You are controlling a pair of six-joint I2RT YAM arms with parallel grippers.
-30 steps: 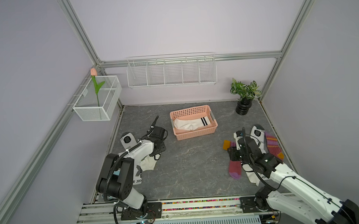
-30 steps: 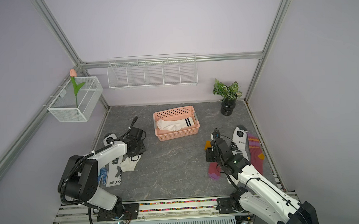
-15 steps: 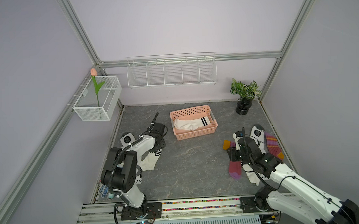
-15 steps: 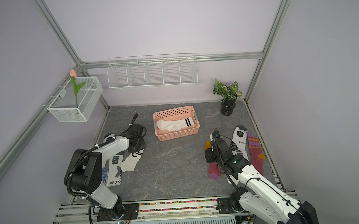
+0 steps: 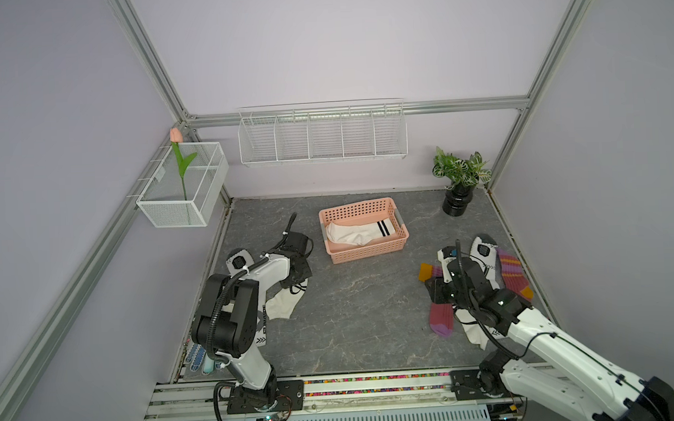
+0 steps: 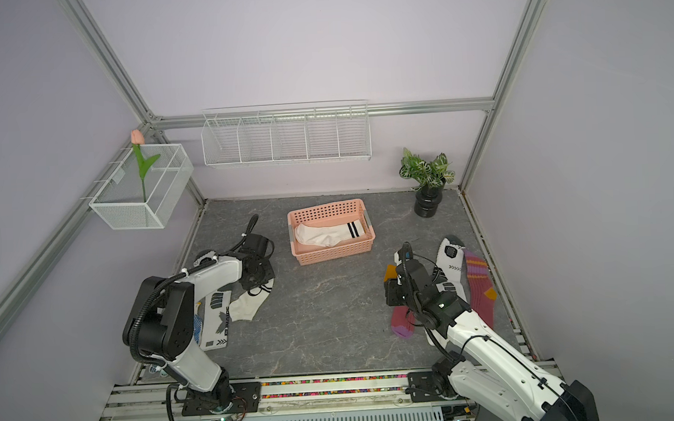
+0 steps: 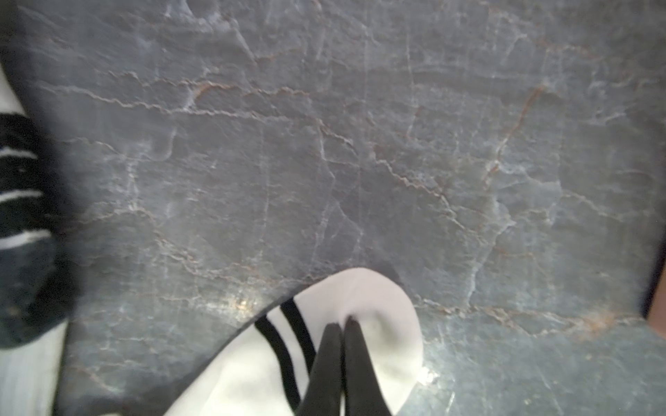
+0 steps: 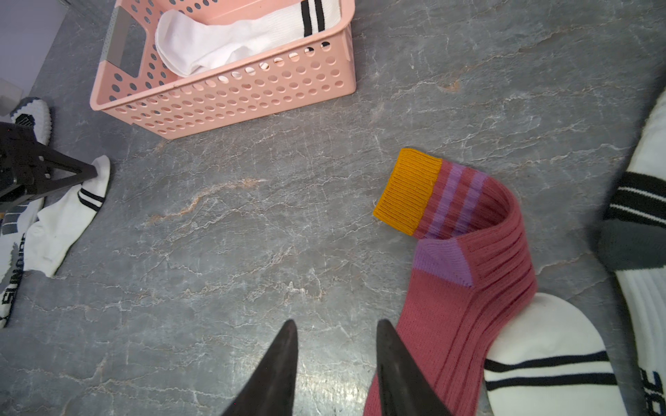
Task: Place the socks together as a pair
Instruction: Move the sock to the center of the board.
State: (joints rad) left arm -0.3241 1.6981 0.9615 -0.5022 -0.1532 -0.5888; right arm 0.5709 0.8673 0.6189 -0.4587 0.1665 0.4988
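My left gripper (image 7: 342,321) is shut, pinching the cuff of a white sock with two black stripes (image 7: 382,324) that lies on the grey floor at the left (image 5: 286,303). A matching white striped sock (image 5: 360,232) lies in the pink basket (image 5: 368,253). My right gripper (image 8: 335,326) is open and holds nothing, hovering over bare floor beside a maroon sock with an orange cuff (image 8: 468,288). A second maroon sock (image 5: 512,274), a white sports sock (image 5: 484,254) and another striped white sock (image 8: 547,360) lie around it. One more sports sock (image 6: 217,322) lies by the left arm.
A potted plant (image 5: 459,182) stands in the back right corner. A wire shelf (image 5: 320,134) hangs on the back wall, and a wire box with a tulip (image 5: 182,187) on the left wall. A blue dotted sock (image 5: 196,356) lies near the left arm's base.
The left gripper's jaws have closed on the striped sock's cuff, after the left arm settled lower over it. The right arm has not moved.
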